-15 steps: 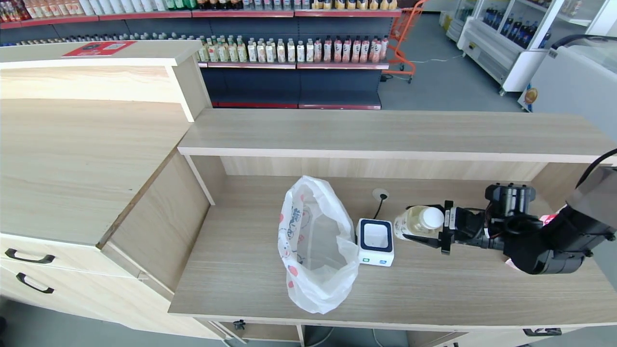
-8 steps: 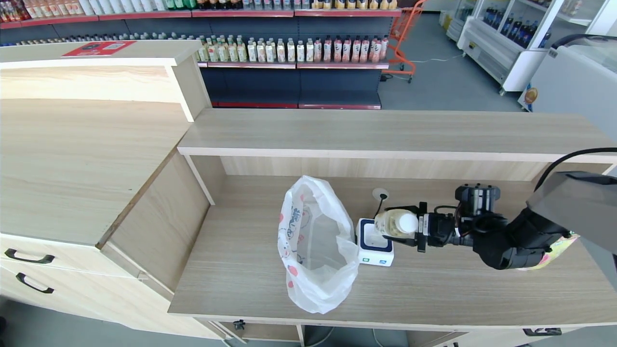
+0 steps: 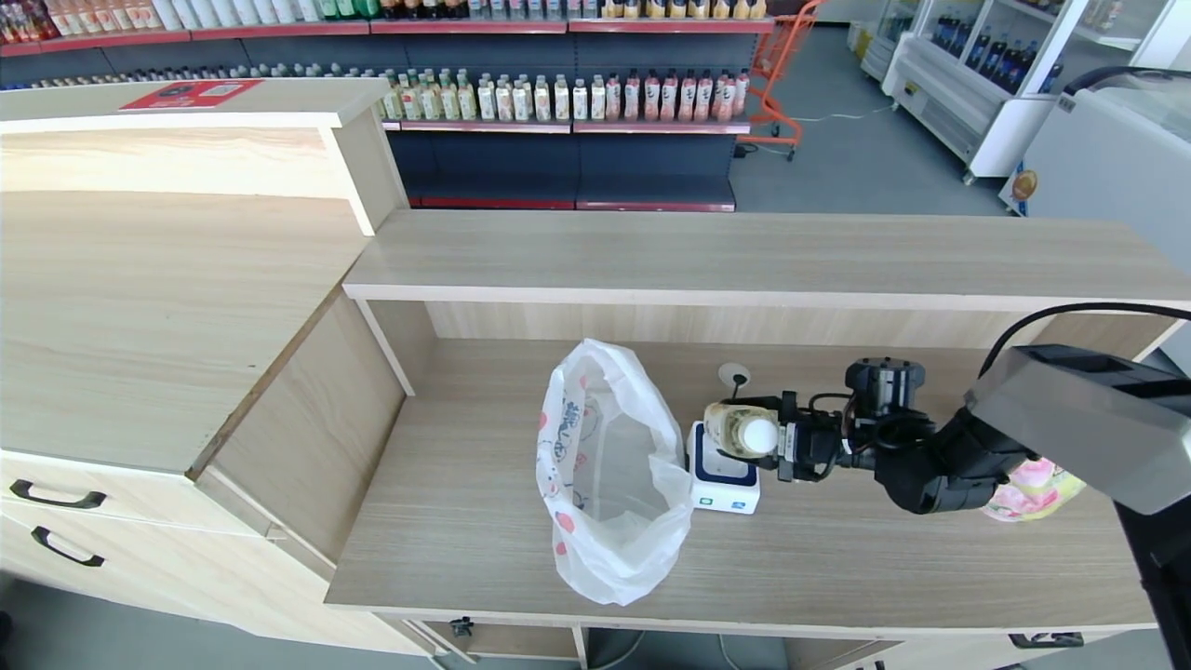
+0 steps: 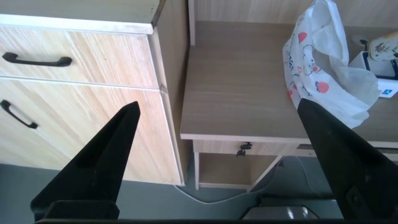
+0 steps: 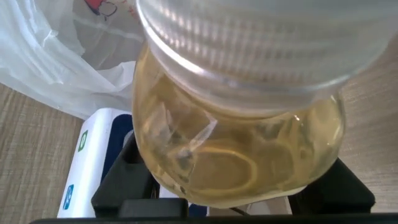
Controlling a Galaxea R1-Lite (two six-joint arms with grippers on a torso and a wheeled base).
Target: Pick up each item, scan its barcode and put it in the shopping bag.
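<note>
- The right tool is clenched on a bottle, one finger on each side of it near the neck.
- The bottle is clear, holds pale yellow liquid and has a white cap. It lies sideways in the grip, cap end toward the arm and base toward the bag.
- In the head view the bottle sits over the rear part of the scanner. Whether it touches the scanner I cannot tell.
- In the right wrist view the bottle is close to the lens, with the scanner below it and the bag just past that. A dark finger shows at the bottle's side.
- The scanner is a small white box with a dark-framed window on top, standing on the surface just beside the bag. A cable runs from it to a round socket at the back.
- The bag is white plastic with red and dark prints, and its mouth gapes open.
- A pink packet lies on the surface behind the right arm, well apart from the scanner.
- The left tool is released, its fingers spread wide with nothing between them. It hangs off the surface's front edge, near the drawers.
- The left wrist view also shows the bag and, far off beside it, the bottle.
</note>
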